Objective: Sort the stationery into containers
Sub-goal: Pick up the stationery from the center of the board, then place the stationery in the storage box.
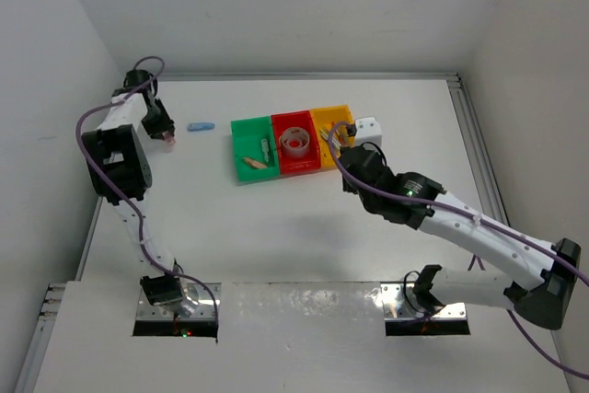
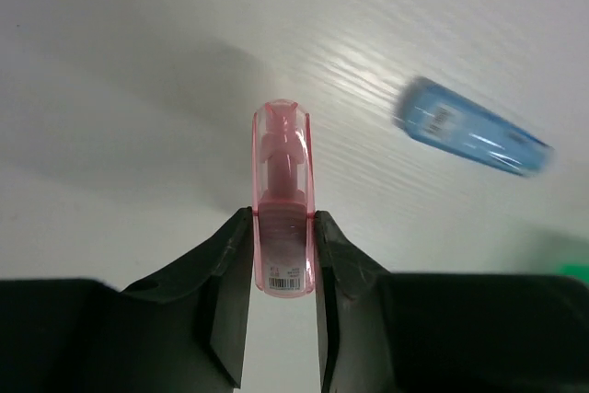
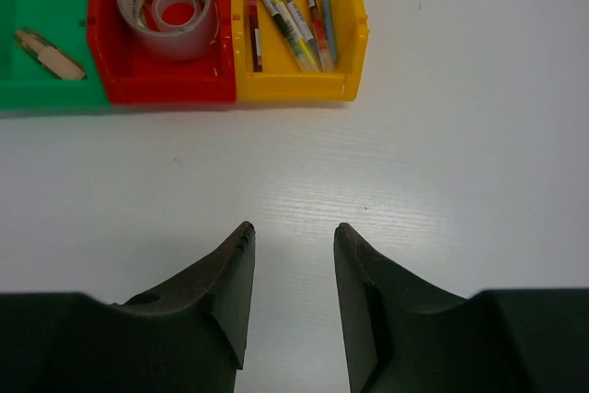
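Over white table (image 1: 276, 227), left fingers (image 2: 221, 283) clamp pink piece (image 2: 282, 200)

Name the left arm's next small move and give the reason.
Probably lift the left pincer straight up a little: its fingers sit against both sides of the pink piece, low by the table, well left of the green bin. That bin holds other short pieces, so it looks the likely destination.
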Robot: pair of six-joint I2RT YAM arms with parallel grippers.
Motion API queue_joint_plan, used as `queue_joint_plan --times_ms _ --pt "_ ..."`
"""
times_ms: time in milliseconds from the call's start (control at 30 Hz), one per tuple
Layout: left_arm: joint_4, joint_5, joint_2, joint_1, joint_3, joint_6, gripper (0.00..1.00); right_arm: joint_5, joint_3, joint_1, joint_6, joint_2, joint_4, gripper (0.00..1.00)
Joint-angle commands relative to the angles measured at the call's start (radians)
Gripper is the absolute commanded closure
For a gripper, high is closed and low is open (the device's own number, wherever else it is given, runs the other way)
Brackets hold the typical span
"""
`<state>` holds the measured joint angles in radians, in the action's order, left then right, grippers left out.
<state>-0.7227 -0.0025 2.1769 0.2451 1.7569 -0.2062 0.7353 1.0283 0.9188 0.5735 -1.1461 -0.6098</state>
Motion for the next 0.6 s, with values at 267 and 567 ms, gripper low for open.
queue_joint_plan --times_ms 267,567 --pt "0.111 0.012 -0.459 -0.464 -0.249 -0.027 1.00 0.022 -0.082 0.009 0.089 0.103 0.028 0.61" --pt "0.147 -0.069 -0.353 -0.578 -0.271 -0.071 1.00 0.044 -0.119 0.011 0.115 0.178 0.035 0.62"
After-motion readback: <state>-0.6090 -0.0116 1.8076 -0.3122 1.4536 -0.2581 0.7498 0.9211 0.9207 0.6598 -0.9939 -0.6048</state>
